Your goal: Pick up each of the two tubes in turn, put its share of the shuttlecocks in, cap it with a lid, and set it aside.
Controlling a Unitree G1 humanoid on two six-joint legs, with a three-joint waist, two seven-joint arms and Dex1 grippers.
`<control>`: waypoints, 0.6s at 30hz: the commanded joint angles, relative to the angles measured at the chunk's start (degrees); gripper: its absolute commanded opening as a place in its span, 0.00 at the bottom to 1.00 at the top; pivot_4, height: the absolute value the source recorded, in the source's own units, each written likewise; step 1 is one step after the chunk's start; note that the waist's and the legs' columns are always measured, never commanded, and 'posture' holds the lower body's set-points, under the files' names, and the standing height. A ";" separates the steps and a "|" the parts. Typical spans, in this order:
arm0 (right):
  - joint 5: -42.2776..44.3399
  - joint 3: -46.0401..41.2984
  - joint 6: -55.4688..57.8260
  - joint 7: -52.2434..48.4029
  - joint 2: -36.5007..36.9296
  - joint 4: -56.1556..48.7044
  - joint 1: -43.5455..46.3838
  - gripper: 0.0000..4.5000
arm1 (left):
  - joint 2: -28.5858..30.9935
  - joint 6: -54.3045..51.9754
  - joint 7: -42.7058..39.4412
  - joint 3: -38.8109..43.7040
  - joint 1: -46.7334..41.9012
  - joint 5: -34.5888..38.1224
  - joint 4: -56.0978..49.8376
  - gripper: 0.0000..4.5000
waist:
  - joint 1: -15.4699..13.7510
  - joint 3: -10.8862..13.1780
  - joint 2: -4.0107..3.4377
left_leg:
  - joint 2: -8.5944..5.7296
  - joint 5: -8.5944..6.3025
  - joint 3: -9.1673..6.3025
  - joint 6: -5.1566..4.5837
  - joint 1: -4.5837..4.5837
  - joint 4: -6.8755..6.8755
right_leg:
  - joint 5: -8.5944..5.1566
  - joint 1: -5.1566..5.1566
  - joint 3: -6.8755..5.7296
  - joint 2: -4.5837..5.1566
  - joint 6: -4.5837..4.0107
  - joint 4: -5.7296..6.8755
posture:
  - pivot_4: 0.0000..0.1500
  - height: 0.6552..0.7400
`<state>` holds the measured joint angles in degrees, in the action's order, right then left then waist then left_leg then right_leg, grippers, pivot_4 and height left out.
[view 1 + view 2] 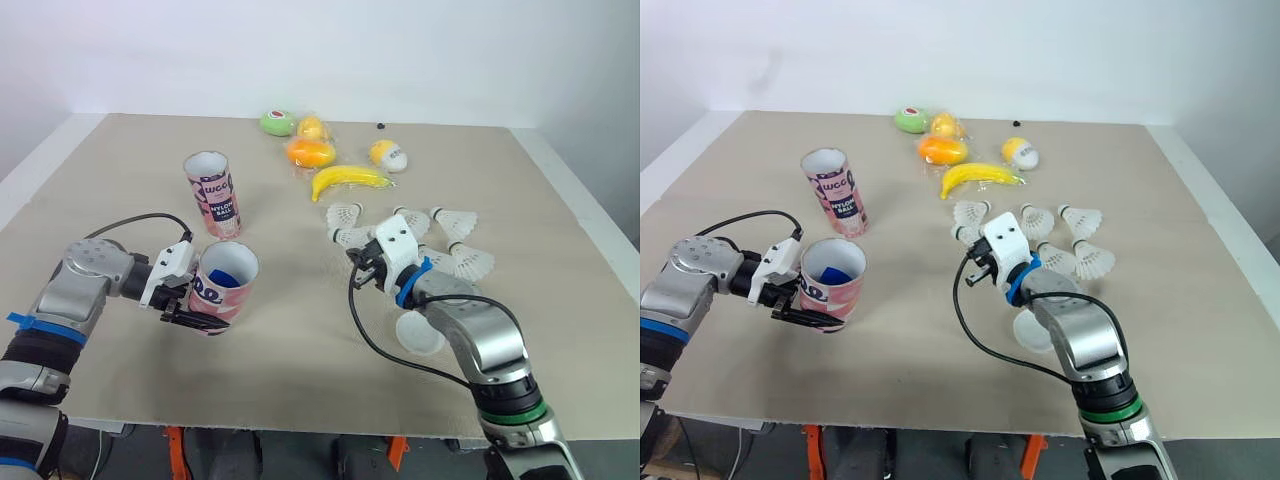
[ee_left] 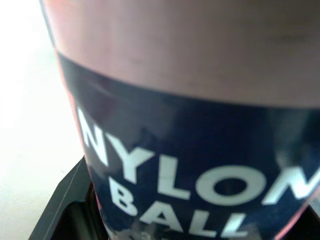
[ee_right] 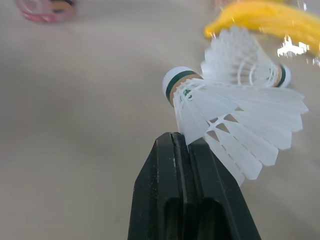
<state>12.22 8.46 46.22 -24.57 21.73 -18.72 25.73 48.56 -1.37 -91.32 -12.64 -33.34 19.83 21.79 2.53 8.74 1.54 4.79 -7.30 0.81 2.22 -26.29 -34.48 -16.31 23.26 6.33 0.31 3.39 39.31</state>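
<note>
My left gripper (image 1: 190, 308) is shut on a pink tube (image 1: 222, 287) with a dark blue "NYLON BALL" label (image 2: 200, 175). The tube is tilted, its open mouth faces up, and something blue (image 1: 226, 278) lies inside. A second pink tube (image 1: 212, 193) stands upright behind it. Several white shuttlecocks (image 1: 455, 222) lie in a cluster right of centre. At the cluster's near left edge, my right gripper (image 1: 358, 262) is shut on the skirt rim of a shuttlecock (image 3: 225, 115) with a green-banded cork. A white lid (image 1: 420, 333) lies under my right forearm.
A banana (image 1: 348, 179), an orange fruit (image 1: 310, 153), a green fruit (image 1: 278, 122) and a yellow-white one (image 1: 388, 155) lie at the back of the beige table (image 1: 120, 170). The table's front edge runs just below both arms.
</note>
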 commanded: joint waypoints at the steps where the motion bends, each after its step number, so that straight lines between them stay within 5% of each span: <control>1: 5.43 -2.79 -1.41 -6.00 1.52 -5.27 1.69 0.01 | -0.65 -0.65 -1.18 -3.89 1.43 -0.95 0.21 0.68 | 0.00 0.00 0.00 | 0.00 0.00 0.00 0.00 0.00 0.00 | 0.00 0.00 0.00 0.00 0.00 0.00 | 1.00 0.74; 11: 15.41 -2.55 -14.06 -31.60 10.01 -6.70 13.66 0.01 | -0.61 -2.41 -1.18 -6.75 -0.27 -0.39 2.30 0.68 | -0.04 0.06 -0.14 | -0.01 -0.01 -0.04 -0.01 0.01 -0.02 | -0.08 -0.04 -0.05 0.02 0.10 0.00 | 1.00 0.74; 18: 8.06 7.32 -23.84 -42.37 10.09 4.64 27.47 0.01 | -0.84 -2.82 -1.18 -9.47 -3.40 0.45 4.59 0.68 | -0.38 0.06 -0.32 | 0.00 0.01 0.02 -0.01 0.06 -0.11 | -0.22 -0.02 -0.04 0.04 0.06 0.01 | 1.00 0.74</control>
<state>21.41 14.58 24.61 -65.15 32.20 -14.86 51.80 48.62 -3.66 -91.75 -17.80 -38.18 21.06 25.71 2.15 8.79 1.22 4.79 -7.29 0.83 2.21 -26.24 -34.59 -16.54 23.25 6.29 0.35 3.45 39.32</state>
